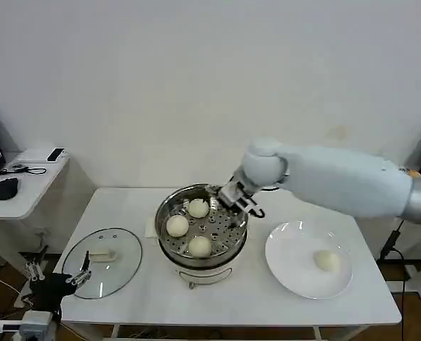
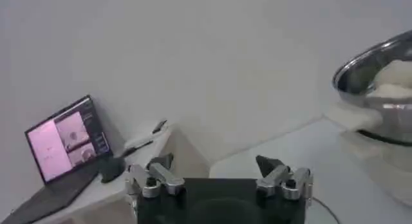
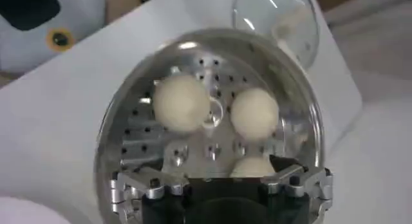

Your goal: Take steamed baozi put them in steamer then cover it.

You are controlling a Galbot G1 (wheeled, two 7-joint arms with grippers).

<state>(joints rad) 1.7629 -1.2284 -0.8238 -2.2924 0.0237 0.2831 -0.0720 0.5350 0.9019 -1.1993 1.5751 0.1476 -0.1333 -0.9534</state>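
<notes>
My right claw (image 1: 237, 199) hangs open and empty over the shiny round steel steamer (image 1: 169, 245), three pale cream buns (image 1: 177, 226) inside. One soft, squashable bun (image 1: 327, 261) waits on the flat white plate (image 1: 285, 266): I'd pinch its sides gently. My left claw (image 2: 219, 174) idles open beside the tabletop.

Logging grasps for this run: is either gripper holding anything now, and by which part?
Nothing is held. The right gripper is over the steamer rim, open and empty, three baozi inside. The left gripper hangs open off the table's left edge.
</notes>
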